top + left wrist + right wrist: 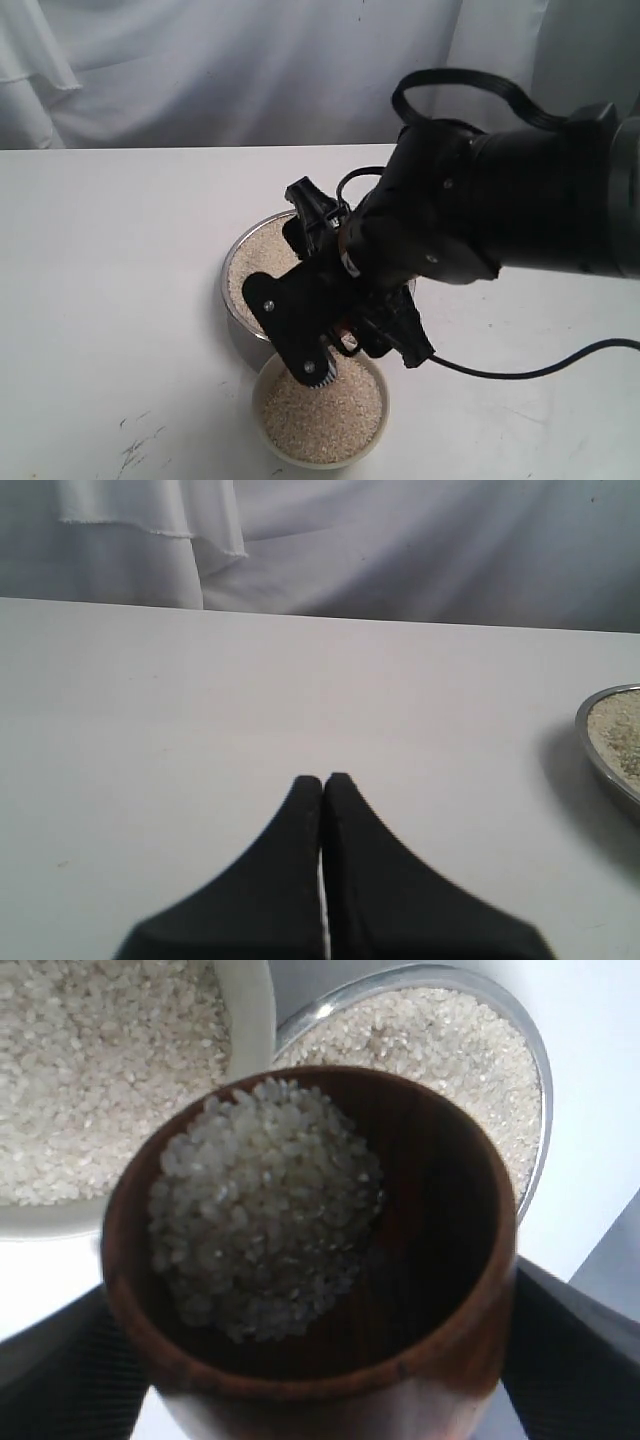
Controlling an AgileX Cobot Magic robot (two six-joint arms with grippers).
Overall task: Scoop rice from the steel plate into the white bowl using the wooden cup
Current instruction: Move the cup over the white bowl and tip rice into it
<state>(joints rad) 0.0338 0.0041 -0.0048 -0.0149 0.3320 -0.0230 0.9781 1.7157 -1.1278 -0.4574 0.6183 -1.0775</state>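
Note:
My right gripper [320, 1390] is shut on the wooden cup [440, 1260], which holds a mound of rice [265, 1205] on one side of its dark inside. The cup hangs over the near edges of the white bowl [250, 1020] and the steel plate [535, 1080], both holding rice. In the exterior view the right gripper [345, 345] sits above the bowl [262, 420] and hides the cup and much of the plate [228, 290]. My left gripper [323, 780] is shut and empty over bare table, with the plate's rim [600, 750] off to one side.
White table [110, 300] with a white cloth backdrop [200, 70]. A black cable [540, 368] runs from the right arm across the table. A few dark marks [135, 445] lie near the front edge.

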